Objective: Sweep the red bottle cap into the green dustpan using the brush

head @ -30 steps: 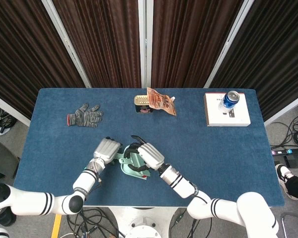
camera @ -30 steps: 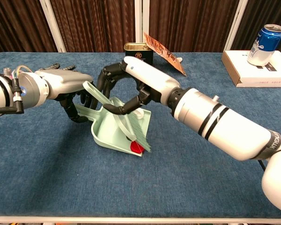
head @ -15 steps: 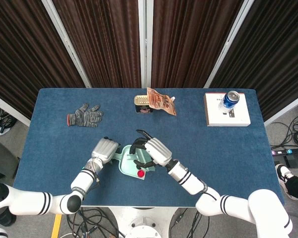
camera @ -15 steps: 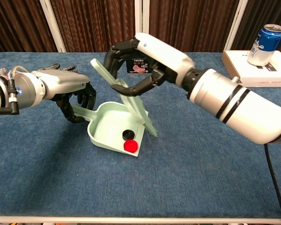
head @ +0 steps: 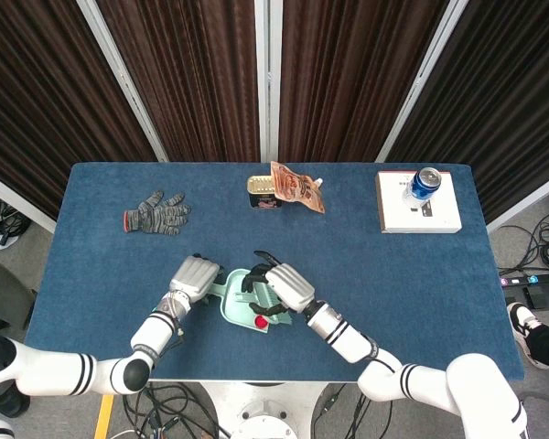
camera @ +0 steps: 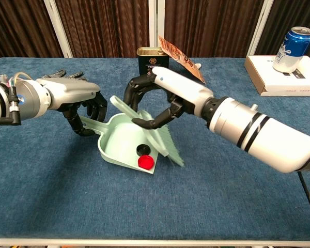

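The light green dustpan [camera: 116, 144] lies flat on the blue table, its mouth toward the near right. The red bottle cap [camera: 144, 162] rests inside it at the front lip, beside a black cap [camera: 142, 150]. My left hand [camera: 80, 101] grips the dustpan's handle. My right hand [camera: 163, 98] holds the green brush [camera: 168, 144] tilted, bristles down at the pan's right edge, just right of the caps. From the head view, the left hand [head: 194, 276] and right hand [head: 284, 285] flank the dustpan [head: 231, 309], and the red cap [head: 260, 321] shows at its near edge.
A grey glove [head: 156, 214] lies at the far left. A tin [head: 263, 191] and a snack packet [head: 297, 187] sit at the far middle. A blue can [head: 425, 181] stands on a white box [head: 418, 212] at the far right.
The right hand lifted the brush off the pan, then lowered it again to the pan's right edge. The red cap stays inside the pan at the lip.
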